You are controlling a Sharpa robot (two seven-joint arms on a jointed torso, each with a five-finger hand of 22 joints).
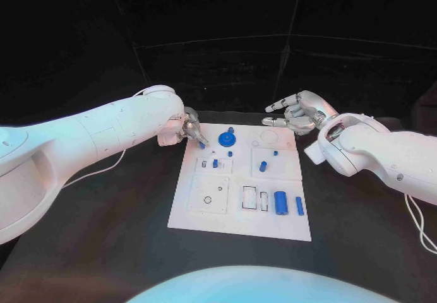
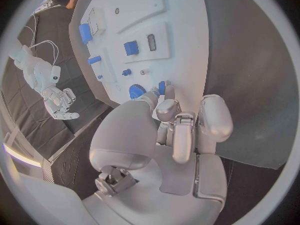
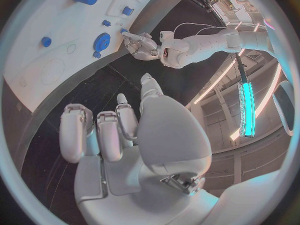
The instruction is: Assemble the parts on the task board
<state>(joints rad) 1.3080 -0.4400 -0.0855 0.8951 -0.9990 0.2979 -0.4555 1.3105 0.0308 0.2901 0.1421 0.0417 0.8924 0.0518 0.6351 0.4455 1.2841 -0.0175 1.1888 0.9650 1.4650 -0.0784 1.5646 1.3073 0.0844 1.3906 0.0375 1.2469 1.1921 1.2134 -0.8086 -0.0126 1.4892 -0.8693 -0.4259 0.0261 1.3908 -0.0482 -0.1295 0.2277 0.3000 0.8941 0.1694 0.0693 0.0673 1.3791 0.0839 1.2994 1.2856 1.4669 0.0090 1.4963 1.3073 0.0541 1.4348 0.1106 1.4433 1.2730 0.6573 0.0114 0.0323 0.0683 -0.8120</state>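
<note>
The white task board (image 1: 208,218) lies in the middle of the black table. My left hand (image 1: 189,131) hovers at the board's far left corner and pinches a small blue peg (image 1: 201,144) in its fingertips; the left wrist view shows that peg (image 2: 162,87) beside a round blue part (image 2: 135,91). The same round part (image 1: 227,137) stands on the board just right of the hand. My right hand (image 1: 296,113) hangs over the board's far right corner with its fingers apart, holding nothing. From the right wrist, the left hand (image 3: 140,45) appears at the board's edge (image 3: 37,45).
Short blue pegs (image 1: 215,163) (image 1: 263,166) stand in the board's middle. A thick blue cylinder (image 1: 280,202) and a thin blue bar (image 1: 300,206) lie near its front right. A white cable (image 1: 100,169) runs over the table at the left.
</note>
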